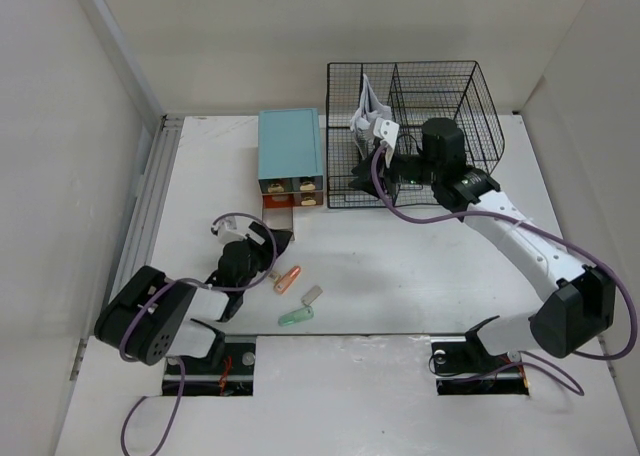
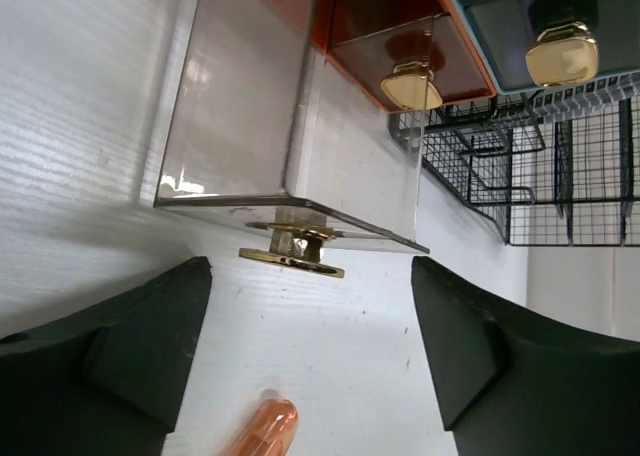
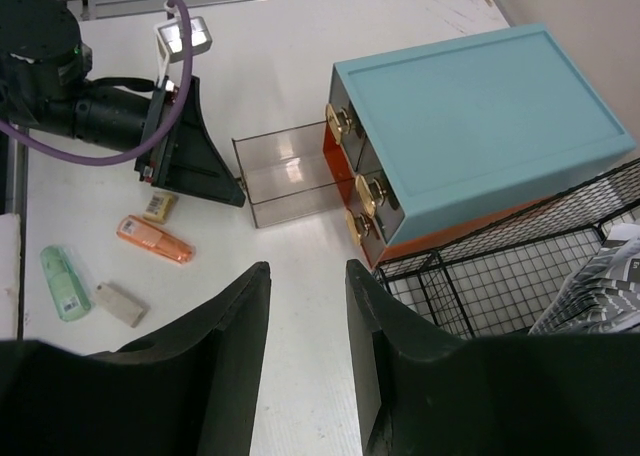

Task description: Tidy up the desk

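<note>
The white desk [image 1: 400, 276] holds a teal-topped drawer box [image 1: 291, 154] with its lowest clear drawer [image 3: 288, 181] pulled out. My left gripper [image 1: 274, 242] is open and empty, just in front of that drawer's gold knob [image 2: 291, 256], not touching it. An orange marker [image 1: 287, 278] lies beside the left gripper; its tip shows between my left fingers [image 2: 150, 346]. A grey eraser [image 1: 311, 296], a green tube [image 1: 296, 317] and a small yellow item [image 3: 158, 208] lie nearby. My right gripper [image 1: 368, 181] is open and empty, hovering by the rack's front left corner.
A black wire-mesh rack [image 1: 440, 116] with papers [image 1: 370, 111] in it stands at the back, right of the drawer box. A ribbed metal rail [image 1: 150, 206] runs along the desk's left edge. Pale walls enclose the desk.
</note>
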### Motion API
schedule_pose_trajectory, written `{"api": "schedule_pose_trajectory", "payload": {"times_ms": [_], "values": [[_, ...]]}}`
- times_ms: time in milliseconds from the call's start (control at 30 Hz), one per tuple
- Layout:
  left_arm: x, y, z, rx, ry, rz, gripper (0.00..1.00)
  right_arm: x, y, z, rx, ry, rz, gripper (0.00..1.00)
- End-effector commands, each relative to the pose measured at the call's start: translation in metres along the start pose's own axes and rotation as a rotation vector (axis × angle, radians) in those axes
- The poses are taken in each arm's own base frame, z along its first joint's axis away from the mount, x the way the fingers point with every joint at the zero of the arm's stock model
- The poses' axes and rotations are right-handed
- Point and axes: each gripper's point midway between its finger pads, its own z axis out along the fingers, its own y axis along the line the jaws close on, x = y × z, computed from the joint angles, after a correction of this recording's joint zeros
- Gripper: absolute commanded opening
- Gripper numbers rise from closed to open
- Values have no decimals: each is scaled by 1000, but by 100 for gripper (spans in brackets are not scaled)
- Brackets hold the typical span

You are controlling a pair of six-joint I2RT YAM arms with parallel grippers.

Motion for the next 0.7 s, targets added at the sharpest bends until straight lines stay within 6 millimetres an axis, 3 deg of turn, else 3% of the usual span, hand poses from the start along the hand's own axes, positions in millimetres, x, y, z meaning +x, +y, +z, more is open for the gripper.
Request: {"api": "schedule_pose_trajectory", "payload": {"times_ms": [0, 67, 167, 300, 367, 433, 500, 533, 600, 667], "values": [[1, 11, -4, -56, 0, 11, 80, -13, -1, 0, -13, -50, -52, 42], [2, 14, -6, -80, 12, 15, 86, -9, 0, 0, -15, -44, -46, 42], [-5, 2, -11, -53, -2, 11, 94, -6, 0, 3, -26, -40, -38, 42], [-18, -30, -26, 19, -33, 22, 95, -6, 0, 3, -26, -40, -49, 42], [-27, -55, -41, 76, -50, 19, 94, -4, -5, 3, 0, -31, -61, 45], [-38, -74, -61, 118, -73, 24, 89, -2, -10, 0, 21, -5, -95, 51], [-58, -100, -78, 175, -121, 30, 79, 2, -3, 2, 5, 37, -125, 68], [-64, -109, -86, 196, -133, 37, 62, 3, -4, 4, 0, 49, -164, 73], [-79, -134, -110, 252, -162, 74, 42, 5, 7, 11, -31, 64, -202, 83], [-98, -158, -133, 284, -193, 132, 33, 11, 26, 19, -90, 83, -282, 83]]}}
